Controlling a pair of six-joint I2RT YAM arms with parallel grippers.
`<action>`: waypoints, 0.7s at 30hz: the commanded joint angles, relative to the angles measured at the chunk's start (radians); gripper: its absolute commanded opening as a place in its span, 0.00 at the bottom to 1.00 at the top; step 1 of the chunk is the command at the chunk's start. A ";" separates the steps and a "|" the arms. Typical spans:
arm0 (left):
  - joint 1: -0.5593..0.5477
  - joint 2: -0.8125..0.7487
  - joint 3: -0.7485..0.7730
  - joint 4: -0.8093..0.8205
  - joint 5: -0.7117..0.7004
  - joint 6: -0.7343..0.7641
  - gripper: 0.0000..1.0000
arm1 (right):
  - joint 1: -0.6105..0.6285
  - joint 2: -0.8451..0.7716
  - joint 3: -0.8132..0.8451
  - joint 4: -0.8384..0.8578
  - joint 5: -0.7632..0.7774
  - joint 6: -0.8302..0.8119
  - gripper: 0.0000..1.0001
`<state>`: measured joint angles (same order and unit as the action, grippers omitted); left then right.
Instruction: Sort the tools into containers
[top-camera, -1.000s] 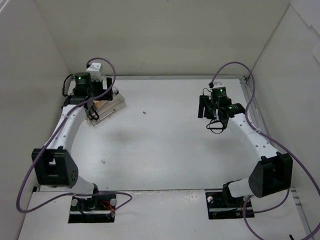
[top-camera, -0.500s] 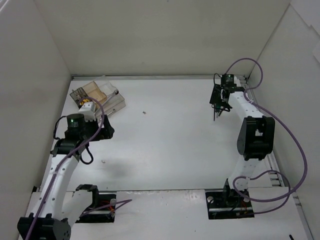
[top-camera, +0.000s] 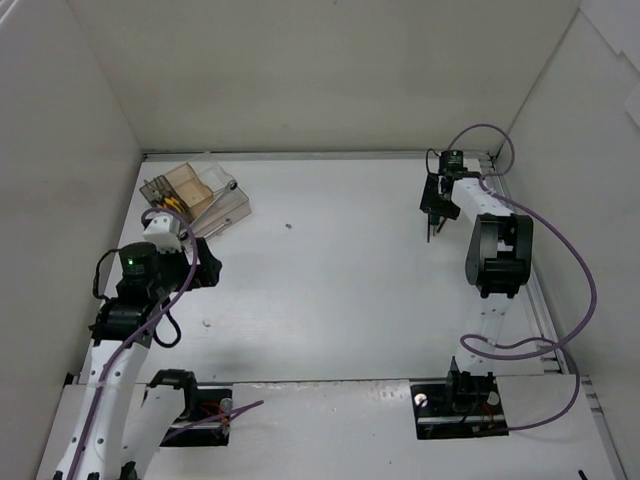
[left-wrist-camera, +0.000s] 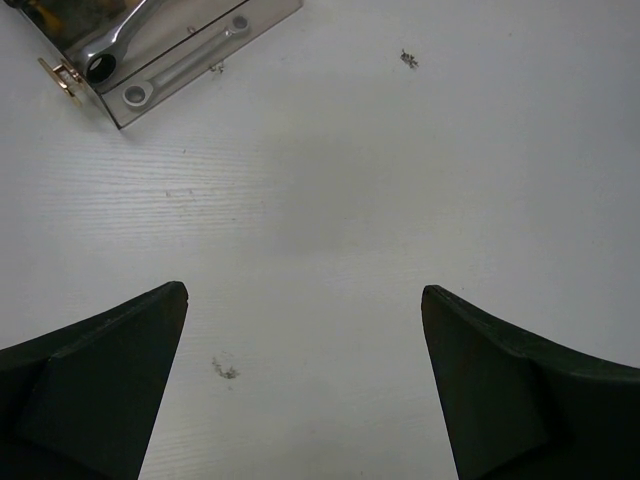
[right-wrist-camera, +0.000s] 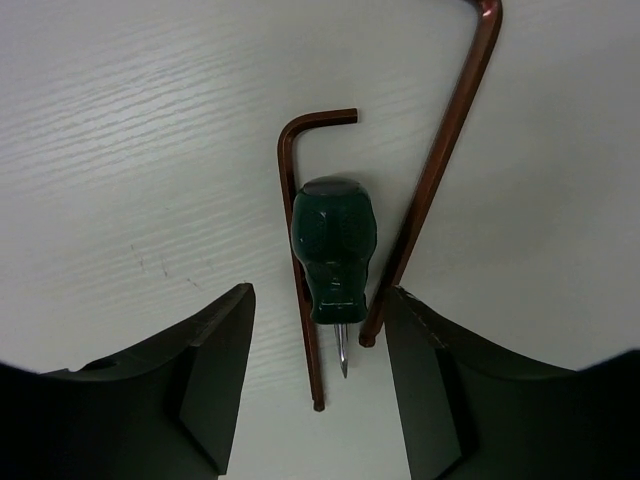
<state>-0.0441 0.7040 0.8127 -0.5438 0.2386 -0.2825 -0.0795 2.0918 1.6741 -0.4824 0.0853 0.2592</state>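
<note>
**Tray part-filled, three tools still out**

The tray (top-camera: 200, 192) sits at the far left of the worktop (top-camera: 330, 290), and it already has things in it. A slim wrench (left-wrist-camera: 185, 62) lies in the long clear compartment. A heavier chromed tool (left-wrist-camera: 120, 35) lies in the one beside it. A bit of yellow at the tray's near-left end looks like the pliers (top-camera: 170, 204), though it is too small to be sure.

Just on the near side of the tray hangs the left pincer (left-wrist-camera: 303, 292). Its jaws are wide apart, it holds nothing, and only bare worktop lies under it.

Well off to the right of the tray, the right pincer (right-wrist-camera: 318, 293) points down over the screwdriver (right-wrist-camera: 332, 250). One jaw stands on each side of the green handle, apart and not gripping as far as I can see. A hex key (right-wrist-camera: 295, 250) lies hard against the screwdriver on the tray side. A long hex key (right-wrist-camera: 440, 170) lies just beyond it on the other side.

I'd say the sorting is well along, with these three tools still to go. The screwdriver looks to be next, and the jaws could easily catch a key along with it.
</note>
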 joint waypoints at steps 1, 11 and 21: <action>0.000 0.025 0.005 0.021 -0.022 -0.009 1.00 | -0.017 0.023 0.047 0.031 -0.019 0.000 0.50; 0.000 0.049 0.000 0.036 -0.013 -0.009 1.00 | -0.025 0.056 0.050 0.033 -0.022 -0.031 0.24; 0.000 0.075 0.002 0.047 0.002 -0.003 1.00 | -0.028 -0.035 0.020 0.039 -0.001 -0.084 0.00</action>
<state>-0.0441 0.7685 0.7982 -0.5430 0.2283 -0.2852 -0.1001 2.1693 1.6894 -0.4770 0.0589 0.2043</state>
